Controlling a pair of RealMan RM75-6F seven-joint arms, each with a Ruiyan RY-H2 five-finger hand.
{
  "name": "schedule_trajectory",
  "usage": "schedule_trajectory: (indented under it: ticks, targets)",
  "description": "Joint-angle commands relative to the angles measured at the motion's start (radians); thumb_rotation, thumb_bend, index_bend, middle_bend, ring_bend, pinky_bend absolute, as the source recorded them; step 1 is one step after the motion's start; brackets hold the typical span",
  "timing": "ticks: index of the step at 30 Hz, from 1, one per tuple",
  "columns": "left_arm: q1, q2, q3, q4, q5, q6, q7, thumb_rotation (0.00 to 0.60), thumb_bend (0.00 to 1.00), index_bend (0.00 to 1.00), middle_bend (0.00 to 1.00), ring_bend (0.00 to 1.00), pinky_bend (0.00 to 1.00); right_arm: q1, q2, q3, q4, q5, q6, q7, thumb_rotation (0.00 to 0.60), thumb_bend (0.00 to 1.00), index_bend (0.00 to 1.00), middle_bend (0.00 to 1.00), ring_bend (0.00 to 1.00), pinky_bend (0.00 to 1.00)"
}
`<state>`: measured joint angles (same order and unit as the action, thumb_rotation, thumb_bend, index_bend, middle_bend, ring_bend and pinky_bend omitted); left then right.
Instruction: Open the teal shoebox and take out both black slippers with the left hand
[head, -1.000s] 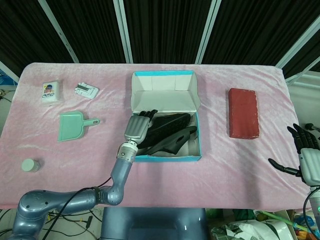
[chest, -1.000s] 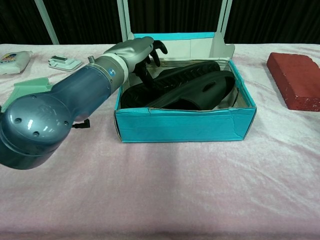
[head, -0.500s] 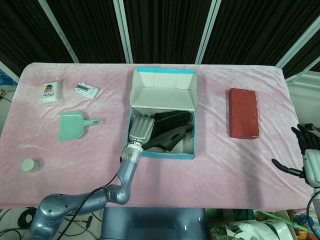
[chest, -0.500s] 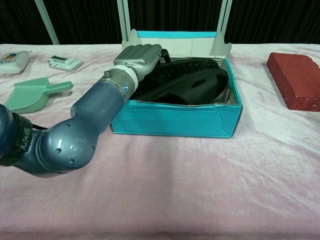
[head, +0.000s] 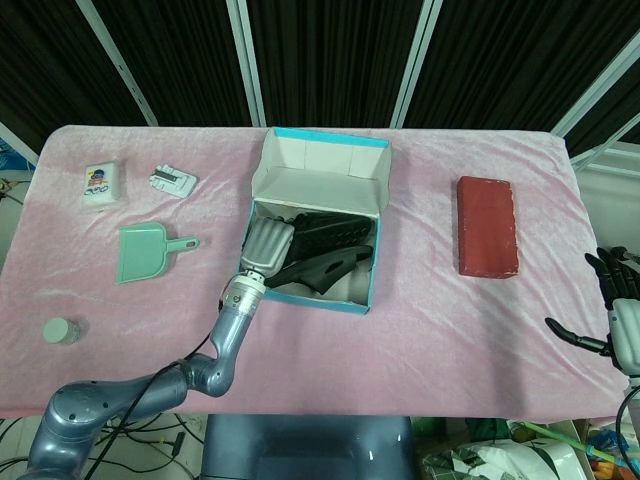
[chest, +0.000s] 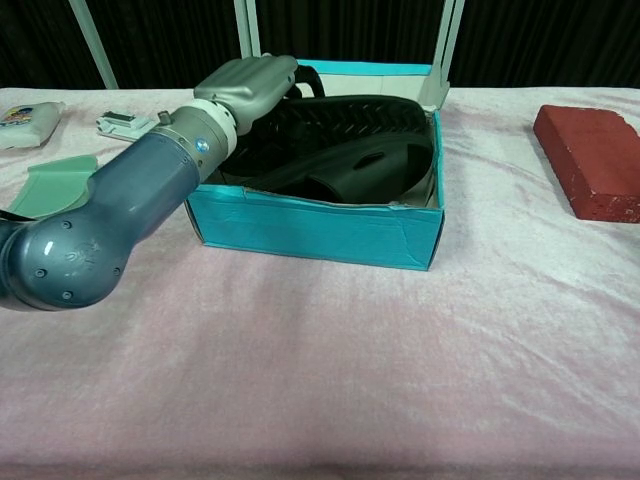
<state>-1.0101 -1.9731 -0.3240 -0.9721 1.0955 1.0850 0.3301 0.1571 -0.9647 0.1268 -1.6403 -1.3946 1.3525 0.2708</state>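
The teal shoebox (head: 312, 296) (chest: 315, 226) sits mid-table, turned askew, its lid (head: 320, 172) standing open at the back. Two black slippers (head: 325, 252) (chest: 350, 150) lie inside, one over the other. My left hand (head: 268, 244) (chest: 248, 85) reaches over the box's left end, back upward, fingers curled down onto the heel end of the upper slipper. The fingertips are hidden inside the box. My right hand (head: 620, 318) hovers off the table's right front corner, fingers spread, holding nothing.
A red brick (head: 487, 225) (chest: 590, 160) lies right of the box. To the left are a green dustpan (head: 150, 250), a white packet (head: 101, 183), a small white device (head: 173, 180) and a little jar (head: 58, 330) near the front edge.
The shoebox has slid and swung to the left along with my left hand inside it. The slippers ride higher in the box. My right hand has hardly moved.
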Motion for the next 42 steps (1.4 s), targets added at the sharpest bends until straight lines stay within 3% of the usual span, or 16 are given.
schedule_trajectory:
  ticks: [1,7,16,24,33,36,39,41,42]
  targets:
    - [0.038,0.051,0.002,-0.065,0.104,0.075,-0.166,0.600,0.70,0.46,0.59,0.51,0.61,0.003,0.001,0.002,-0.004,-0.001,-0.002,-0.006,0.181,0.00,0.00,0.00,0.00,0.05]
    - [0.088,0.133,-0.019,-0.199,0.168,0.138,-0.340,0.600,0.69,0.46,0.59,0.51,0.61,0.009,0.001,0.006,-0.012,0.004,-0.010,-0.016,0.180,0.00,0.00,0.00,0.00,0.05]
    - [0.203,0.284,-0.002,-0.321,0.225,0.287,-0.272,0.600,0.68,0.45,0.59,0.51,0.57,0.015,-0.003,0.008,-0.010,0.004,-0.016,-0.026,0.180,0.00,0.00,0.00,0.00,0.05]
    - [0.313,0.339,0.009,-0.210,0.139,0.316,-0.208,0.600,0.67,0.43,0.58,0.51,0.57,0.029,-0.021,0.008,0.010,0.006,-0.036,-0.027,0.180,0.00,0.00,0.00,0.00,0.05]
    - [0.348,0.263,-0.041,0.009,-0.017,0.237,-0.189,0.600,0.66,0.41,0.57,0.51,0.56,0.036,-0.031,0.009,0.021,0.008,-0.048,-0.025,0.180,0.00,0.00,0.00,0.00,0.05]
    - [0.339,0.228,-0.064,0.067,-0.070,0.195,-0.165,0.600,0.58,0.35,0.54,0.47,0.55,0.036,-0.031,0.008,0.022,0.009,-0.048,-0.024,0.180,0.00,0.00,0.00,0.00,0.05]
    - [0.324,0.206,-0.074,0.086,-0.112,0.138,-0.116,0.600,0.45,0.24,0.45,0.38,0.46,0.034,-0.029,0.007,0.019,0.011,-0.047,-0.026,0.181,0.00,0.00,0.00,0.00,0.05]
    - [0.317,0.202,-0.076,0.078,-0.125,0.113,-0.094,0.600,0.28,0.16,0.37,0.32,0.36,0.032,-0.028,0.007,0.017,0.011,-0.044,-0.028,0.180,0.00,0.00,0.00,0.00,0.05]
    - [0.313,0.199,-0.078,0.070,-0.133,0.104,-0.080,0.600,0.15,0.10,0.31,0.25,0.28,0.031,-0.027,0.007,0.016,0.012,-0.042,-0.029,0.181,0.00,0.00,0.00,0.00,0.05]
